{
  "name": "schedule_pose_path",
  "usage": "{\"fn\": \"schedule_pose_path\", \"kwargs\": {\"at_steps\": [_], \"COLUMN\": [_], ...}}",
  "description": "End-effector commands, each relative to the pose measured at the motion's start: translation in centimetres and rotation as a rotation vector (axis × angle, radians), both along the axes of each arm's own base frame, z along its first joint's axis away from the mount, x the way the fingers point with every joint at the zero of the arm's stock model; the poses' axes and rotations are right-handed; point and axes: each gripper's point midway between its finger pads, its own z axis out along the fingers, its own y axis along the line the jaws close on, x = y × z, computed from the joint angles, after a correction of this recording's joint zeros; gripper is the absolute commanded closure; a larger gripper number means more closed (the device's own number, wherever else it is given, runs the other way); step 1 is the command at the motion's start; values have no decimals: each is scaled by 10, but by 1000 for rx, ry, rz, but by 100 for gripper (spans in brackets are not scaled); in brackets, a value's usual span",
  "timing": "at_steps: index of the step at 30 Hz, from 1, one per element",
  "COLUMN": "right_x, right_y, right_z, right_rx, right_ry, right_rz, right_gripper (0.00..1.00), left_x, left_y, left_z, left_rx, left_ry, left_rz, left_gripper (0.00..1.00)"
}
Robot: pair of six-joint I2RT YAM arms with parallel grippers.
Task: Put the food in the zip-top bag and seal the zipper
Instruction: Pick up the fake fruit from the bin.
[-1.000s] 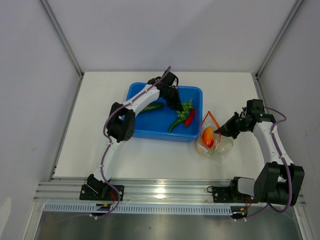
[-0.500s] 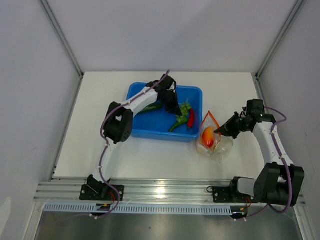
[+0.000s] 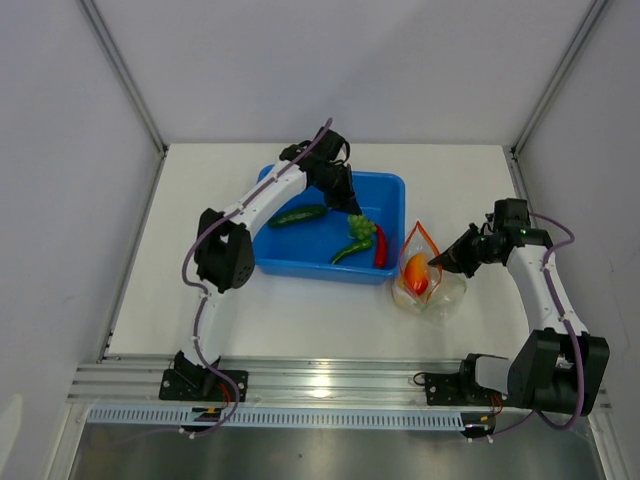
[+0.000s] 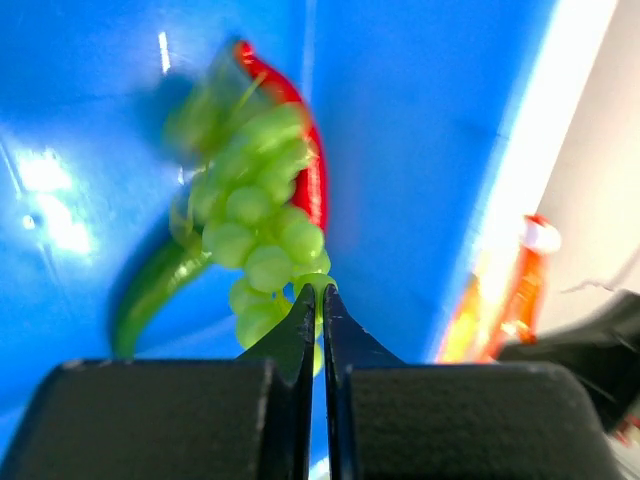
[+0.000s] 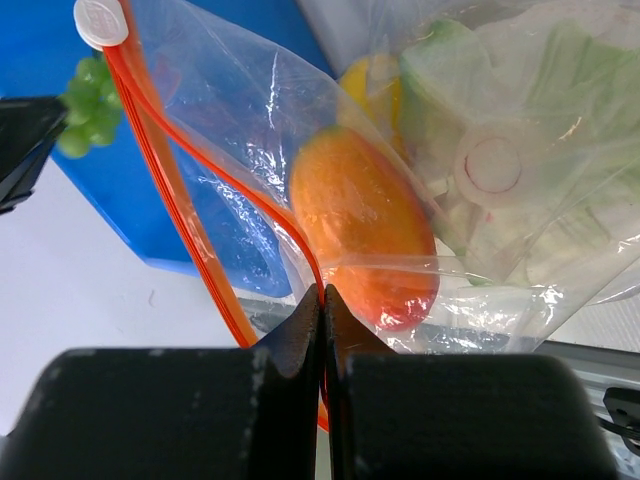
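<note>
My left gripper (image 4: 320,290) is shut on the stem end of the green grape bunch (image 4: 255,215), which hangs over the blue tub (image 3: 300,262). From above, the bunch (image 3: 360,226) is just below that gripper (image 3: 352,208). A red chili (image 3: 380,243) and a dark green cucumber (image 3: 297,214) lie in the tub. My right gripper (image 5: 322,290) is shut on the orange-red zipper (image 5: 160,170) at the mouth of the clear zip-top bag (image 3: 428,285), holding it open. An orange fruit (image 5: 365,235), a yellow fruit and a pale green leafy vegetable are inside the bag.
A slim green pepper (image 3: 345,252) lies in the tub beside the chili. The tub's right wall stands close to the bag's mouth. White table (image 3: 200,200) extends left of the tub and in front of it, with grey walls at the sides and back.
My left gripper has closed on the grape bunch and carried it slightly back and left in the tub while its elbow swung left. The right arm and bag have stayed still.
</note>
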Motion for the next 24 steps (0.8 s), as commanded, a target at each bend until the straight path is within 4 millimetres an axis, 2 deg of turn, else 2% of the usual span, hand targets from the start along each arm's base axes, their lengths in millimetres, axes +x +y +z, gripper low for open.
{"fn": "schedule_pose_path", "kwargs": {"at_steps": [1, 5, 6, 8, 9, 12, 13, 15, 16, 18, 19, 24], "right_x": [5, 4, 4, 3, 4, 5, 5, 4, 2, 2, 1, -1], "right_y": [1, 4, 5, 5, 5, 7, 9, 10, 11, 11, 12, 13], "right_z": [16, 15, 15, 15, 16, 18, 18, 18, 17, 18, 18, 24], "right_rx": [-21, -32, -36, -42, -46, -47, -49, -58, -69, -79, -86, -91], "right_ry": [-80, -83, -82, -84, -88, -96, -98, -98, -88, -87, -85, -99], "right_rz": [23, 38, 41, 43, 44, 49, 54, 57, 63, 67, 70, 79], "right_gripper": [100, 100, 100, 100, 100, 100, 100, 100, 100, 100, 100, 100], "left_x": [-3, -12, -16, -20, -25, -35, -42, -50, -58, -69, -78, -111], "left_y": [3, 3, 4, 4, 7, 8, 9, 7, 7, 4, 5, -8], "left_z": [77, 101, 114, 129, 145, 163, 174, 182, 193, 200, 209, 225], "left_rx": [-71, -118, -140, -170, -191, -230, -256, -292, -316, -332, -349, -388], "left_ry": [-142, -156, -173, -192, -216, -229, -235, -233, -246, -257, -272, -290], "left_rz": [-9, -10, -13, -9, -8, -10, -22, -38, -58, -82, -94, -174], "left_gripper": [99, 99, 99, 99, 99, 99, 99, 99, 99, 99, 99, 99]}}
